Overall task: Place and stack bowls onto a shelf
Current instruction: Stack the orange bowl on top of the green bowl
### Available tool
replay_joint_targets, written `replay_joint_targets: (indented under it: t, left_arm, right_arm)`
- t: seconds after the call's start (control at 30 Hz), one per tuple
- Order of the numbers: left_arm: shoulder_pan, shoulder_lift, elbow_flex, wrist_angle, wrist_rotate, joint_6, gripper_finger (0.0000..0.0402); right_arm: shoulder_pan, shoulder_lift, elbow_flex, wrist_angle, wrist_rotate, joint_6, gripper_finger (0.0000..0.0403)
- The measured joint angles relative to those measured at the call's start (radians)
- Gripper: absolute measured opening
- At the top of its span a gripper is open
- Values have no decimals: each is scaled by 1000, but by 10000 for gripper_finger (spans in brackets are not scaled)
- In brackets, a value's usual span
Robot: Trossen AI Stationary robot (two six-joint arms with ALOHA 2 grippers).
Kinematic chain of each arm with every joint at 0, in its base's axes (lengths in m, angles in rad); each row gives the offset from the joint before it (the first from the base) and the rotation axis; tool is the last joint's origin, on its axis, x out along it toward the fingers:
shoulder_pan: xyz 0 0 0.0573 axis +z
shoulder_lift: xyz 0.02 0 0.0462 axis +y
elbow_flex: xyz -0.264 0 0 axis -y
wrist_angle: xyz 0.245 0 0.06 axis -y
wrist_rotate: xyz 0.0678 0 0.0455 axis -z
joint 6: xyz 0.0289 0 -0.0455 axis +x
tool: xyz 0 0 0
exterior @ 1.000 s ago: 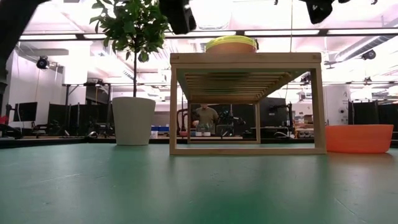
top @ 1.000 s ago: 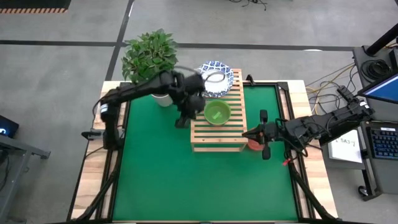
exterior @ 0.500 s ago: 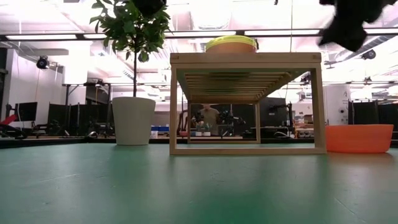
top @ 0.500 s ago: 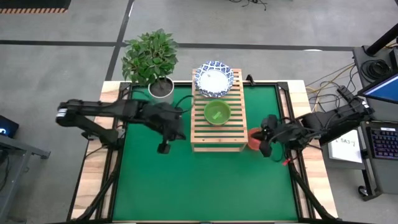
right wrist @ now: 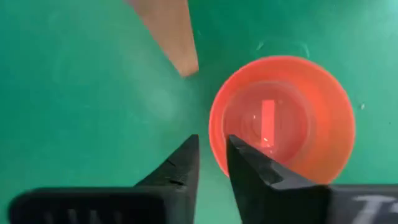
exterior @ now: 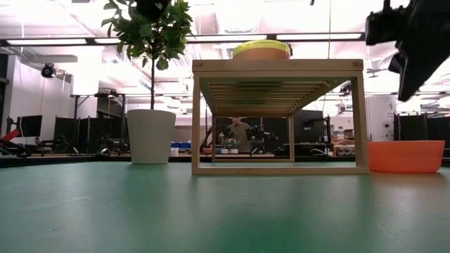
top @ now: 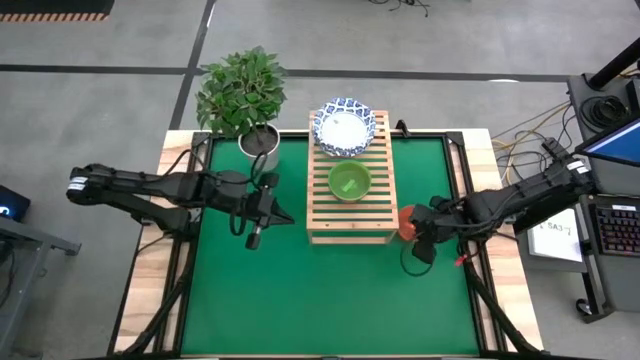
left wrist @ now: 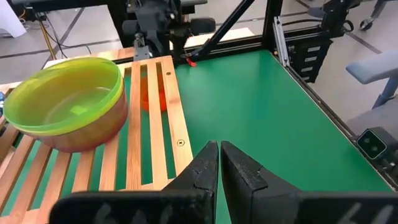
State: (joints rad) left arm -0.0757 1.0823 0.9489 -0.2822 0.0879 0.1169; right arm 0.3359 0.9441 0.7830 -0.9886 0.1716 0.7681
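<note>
The red bowl (top: 408, 222) is the outstanding item: it sits upright, mouth up, on the green mat (top: 300, 300) of the surface, just beside the shelf's right near corner and not on the slats. The right tool (top: 421, 243) hovers at the bowl's near edge; in the right wrist view its fingers (right wrist: 183, 163) stand close together with only a narrow gap, at the bowl's rim (right wrist: 214, 134) but not visibly clamping it, so the bowl is judged not yet gripped. The left tool (top: 268, 213) hangs over the mat to the left of the shelf, and the left wrist view shows its fingers (left wrist: 205, 168) pressed together on nothing. The shelf (top: 349, 185) lies with its long axis running near to far, its slats perpendicular to that axis. At about mid-length on it rests the green bowl (top: 349, 181), upright; the low view shows a yellow rim (exterior: 261, 48) under the green one, so two bowls appear nested there. At the far end sits a white bowl with a blue patterned rim (top: 344, 126), also mouth up, overhanging the shelf's far edge. The other bowls are not visible. The task is judged well advanced, the red bowl remaining.
</note>
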Motion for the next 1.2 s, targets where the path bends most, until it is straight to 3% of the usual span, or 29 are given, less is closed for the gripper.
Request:
replay_joint_targets:
  t: [0.23, 0.53, 0.8, 1.0, 1.2]
  left_arm:
    - [0, -1, -28, 9, -1, 0, 0]
    - [0, 31, -30, -12, -1, 32, 0]
    - [0, 54, -30, -14, -1, 67, 0]
    - [0, 57, -30, -19, 0, 56, 0]
    - [-6, 50, -32, -32, 0, -9, 0]
  right_arm:
    - [0, 177, -1, 3, 8, -57, 128]
    - [0, 327, -1, 36, 9, -89, 142]
    - [0, 381, -1, 51, 12, -80, 105]
    - [0, 386, -1, 43, -6, -72, 20]
    - [0, 304, 67, -138, 5, -16, 9]
